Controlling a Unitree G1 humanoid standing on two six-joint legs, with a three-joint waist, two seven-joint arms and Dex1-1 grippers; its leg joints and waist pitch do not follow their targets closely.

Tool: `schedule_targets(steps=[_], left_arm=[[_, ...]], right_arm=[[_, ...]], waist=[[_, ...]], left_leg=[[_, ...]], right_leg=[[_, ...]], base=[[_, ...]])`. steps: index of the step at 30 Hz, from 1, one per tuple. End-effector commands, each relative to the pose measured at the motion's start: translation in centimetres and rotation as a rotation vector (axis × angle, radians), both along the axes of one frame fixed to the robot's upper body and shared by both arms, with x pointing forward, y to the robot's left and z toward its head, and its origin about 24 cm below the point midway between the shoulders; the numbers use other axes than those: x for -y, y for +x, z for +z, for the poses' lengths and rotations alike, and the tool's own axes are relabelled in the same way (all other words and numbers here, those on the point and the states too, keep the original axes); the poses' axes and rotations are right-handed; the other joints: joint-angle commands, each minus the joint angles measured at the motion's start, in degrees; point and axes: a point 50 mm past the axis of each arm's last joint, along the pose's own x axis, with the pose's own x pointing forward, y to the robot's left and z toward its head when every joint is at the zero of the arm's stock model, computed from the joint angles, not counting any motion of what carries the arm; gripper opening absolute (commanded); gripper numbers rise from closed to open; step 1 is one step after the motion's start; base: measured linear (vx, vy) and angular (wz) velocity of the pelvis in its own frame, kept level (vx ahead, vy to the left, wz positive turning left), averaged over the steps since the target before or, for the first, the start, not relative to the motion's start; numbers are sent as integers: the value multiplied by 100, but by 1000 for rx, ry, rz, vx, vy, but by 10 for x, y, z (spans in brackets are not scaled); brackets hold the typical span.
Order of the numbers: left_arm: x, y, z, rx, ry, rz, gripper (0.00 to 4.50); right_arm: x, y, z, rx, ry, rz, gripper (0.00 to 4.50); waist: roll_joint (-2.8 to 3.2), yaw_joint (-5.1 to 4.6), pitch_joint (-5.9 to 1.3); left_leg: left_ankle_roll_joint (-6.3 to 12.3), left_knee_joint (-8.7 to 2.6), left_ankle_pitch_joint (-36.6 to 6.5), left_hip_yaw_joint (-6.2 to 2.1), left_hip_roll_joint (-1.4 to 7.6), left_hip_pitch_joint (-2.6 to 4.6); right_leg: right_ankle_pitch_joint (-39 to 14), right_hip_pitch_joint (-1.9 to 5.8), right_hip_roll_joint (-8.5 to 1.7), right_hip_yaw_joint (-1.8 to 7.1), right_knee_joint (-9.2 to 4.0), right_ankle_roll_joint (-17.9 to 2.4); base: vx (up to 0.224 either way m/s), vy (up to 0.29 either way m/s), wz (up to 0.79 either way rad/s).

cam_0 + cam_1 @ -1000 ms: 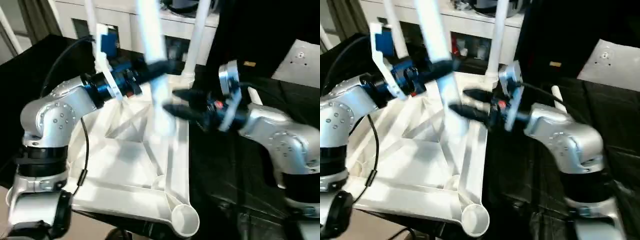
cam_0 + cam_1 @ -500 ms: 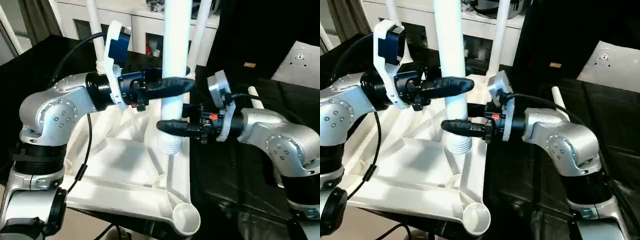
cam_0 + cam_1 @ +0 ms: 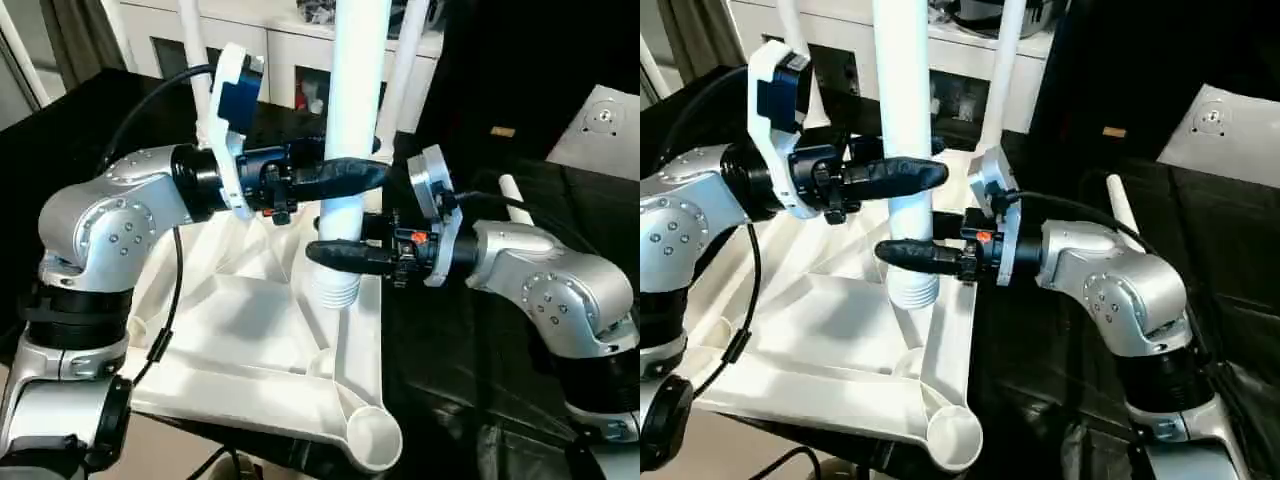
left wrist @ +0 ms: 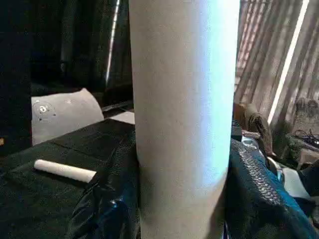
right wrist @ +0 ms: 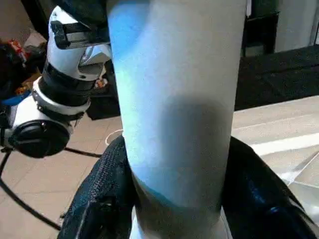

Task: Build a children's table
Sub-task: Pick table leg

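Swung upright, the white tapered leg (image 3: 350,150) — both tools, left (image 3: 345,175) and right (image 3: 345,257), clamp it.

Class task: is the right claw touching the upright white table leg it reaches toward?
Touching. In the right wrist view both black fingers press against the sides of the leg with no gap; the left eye view shows the right claw wrapped around it.

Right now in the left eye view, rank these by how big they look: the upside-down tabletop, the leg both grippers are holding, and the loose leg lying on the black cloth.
1. Tabletop, largest.
2. Held leg, though it runs off the picture's top, so its full length is unsure.
3. Loose leg, smallest; it lies farther away and partly behind the right arm.
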Motion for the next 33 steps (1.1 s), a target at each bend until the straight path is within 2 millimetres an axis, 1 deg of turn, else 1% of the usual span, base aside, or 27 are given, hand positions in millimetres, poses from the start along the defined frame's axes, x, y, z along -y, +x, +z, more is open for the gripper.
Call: schedule_targets(steps=[1,2,3,4,5,6,8,9,10,11,12,13,14,15,16,17,20,22,24,25,27,28,29,30,31,32,33], left_arm=[[3,-4,4,26,-14,5,264],[3,-4,4,20,-19,11,264],[2,-5,2,17,-24,13,278],[3,-7,0,11,-42,24,293],[3,-7,0,14,-47,34,300],[3,-9,-2,15,-50,45,300],[3,-9,-2,15,-50,45,316],[3,-9,-4,15,-52,58,329],[4,-8,-7,16,-44,117,340],[5,-6,-10,24,-34,172,340],[6,-5,-12,34,-24,227,348],[7,0,-14,20,-40,314,350],[7,3,-14,10,-60,377,351],[7,3,-14,10,-60,377,351],[7,7,-15,-5,-96,489,333],[7,7,-16,-2,-95,498,323],[11,9,-17,0,-118,598,316],[15,9,-20,-6,-129,635,316],[16,11,-22,-15,-124,677,316],[15,12,-22,-12,-122,701,316],[15,12,-22,-8,-120,715,316],[15,12,-20,-4,-128,736,316],[15,12,-20,-4,-133,744,316],[15,10,-18,2,-138,756,316],[15,9,-18,6,-136,757,316],[16,8,-18,15,-132,762,316],[16,7,-18,25,-126,764,316]], right_arm=[[1,1,-3,6,-11,-57,192],[1,1,-3,10,-11,-68,192],[0,0,-5,13,-10,-89,192],[0,1,-7,21,-6,-129,191],[0,1,-7,26,-9,-154,191],[-1,2,-7,29,-5,-178,191],[-1,2,-7,29,-5,-178,191],[-1,3,-7,38,-6,-207,191],[-1,3,-7,55,-12,-251,191],[-2,4,-7,66,-14,-289,191],[-3,5,-6,76,-16,-325,191],[-4,6,-5,90,-14,-368,191],[-5,7,-4,95,-8,-395,191],[-5,7,-4,95,-8,-395,191],[-8,7,-4,102,14,-420,191],[-8,7,-4,101,16,-423,191],[-14,8,-5,100,35,-444,191],[-18,9,-7,98,42,-445,191],[-20,11,-8,100,43,-447,191],[-21,11,-7,99,47,-454,191],[-21,11,-7,98,50,-459,191],[-22,12,-7,97,55,-468,191],[-22,12,-7,97,57,-472,191],[-22,13,-7,96,60,-483,191],[-22,13,-7,95,61,-486,191],[-23,14,-7,95,62,-494,191],[-23,14,-7,95,62,-498,191]], waist=[[-11,7,-433],[-9,8,-439],[-5,4,-441],[-17,-3,-437],[-26,-6,-442],[65,-11,-444],[18,-35,-432],[14,-28,-437],[83,-45,-432],[61,-60,-422],[58,-61,-424],[115,-79,-429],[112,-81,-430],[100,-77,-431],[115,-85,-433],[94,-85,-432],[87,-80,-431],[76,-83,-429],[73,-85,-425],[64,-81,-426],[68,-81,-426],[47,-80,-426],[59,-74,-431],[45,-84,-428],[64,-77,-427],[56,-77,-425],[61,-80,-420]], left_leg=[[-209,-372,-464,91,78,69],[-219,-371,-472,89,76,71],[-233,-369,-469,88,75,70],[-247,-374,-472,92,84,70],[-251,-374,-459,91,82,66],[-268,-368,-475,82,77,79],[-285,-378,-580,88,75,77],[-277,-376,-629,89,72,89],[-338,-381,-650,77,90,84],[-348,-385,-676,77,82,76],[-360,-392,-683,75,92,79],[-417,-388,-752,67,85,75],[-435,-381,-790,68,85,83],[-434,-383,-833,65,79,94],[-434,-392,-865,55,75,63],[-425,-390,-913,53,73,78],[-399,-393,-882,42,71,61],[-367,-392,-880,43,77,57],[-353,-391,-910,46,72,57],[-348,-391,-902,44,67,60],[-349,-389,-867,40,69,59],[-345,-391,-869,42,67,59],[-345,-388,-844,41,72,63],[-337,-387,-835,45,77,57],[-337,-390,-849,40,76,57],[-335,-391,-859,40,74,59],[-338,-395,-895,40,76,60]], right_leg=[[-400,318,-299,150,-388,-1017],[-397,323,-300,146,-384,-1026],[-366,324,-295,146,-381,-1024],[-363,321,-299,150,-383,-1012],[-355,335,-299,148,-385,-1007],[-344,310,-292,148,-373,-1010],[-441,315,-281,148,-404,-984],[-516,317,-282,153,-409,-963],[-514,304,-288,158,-415,-934],[-522,308,-277,155,-421,-935],[-520,312,-278,155,-423,-920],[-538,312,-270,154,-430,-874],[-545,307,-268,156,-432,-872],[-604,306,-271,154,-442,-868],[-634,332,-271,154,-438,-852],[-687,324,-273,152,-460,-815],[-656,325,-274,151,-453,-786],[-642,321,-276,154,-460,-767],[-703,306,-271,154,-468,-743],[-706,311,-267,154,-468,-725],[-646,305,-264,153,-459,-705],[-650,309,-265,151,-462,-688],[-606,306,-268,153,-451,-697],[-562,303,-268,156,-450,-712],[-574,301,-274,151,-449,-722],[-590,299,-271,149,-452,-718],[-632,297,-272,151,-456,-705]], base=[[0,0,0],[0,0,0],[0,0,0],[0,0,0],[0,0,0],[0,0,0],[0,0,0],[0,0,0],[0,0,0],[0,0,0],[0,0,0],[0,0,0],[0,0,0],[0,0,0],[0,0,0],[0,0,0],[0,0,0],[0,0,0],[0,0,0],[0,0,0],[0,0,0],[0,0,0],[0,0,0],[0,0,0],[0,0,0],[0,0,0],[0,0,0]])
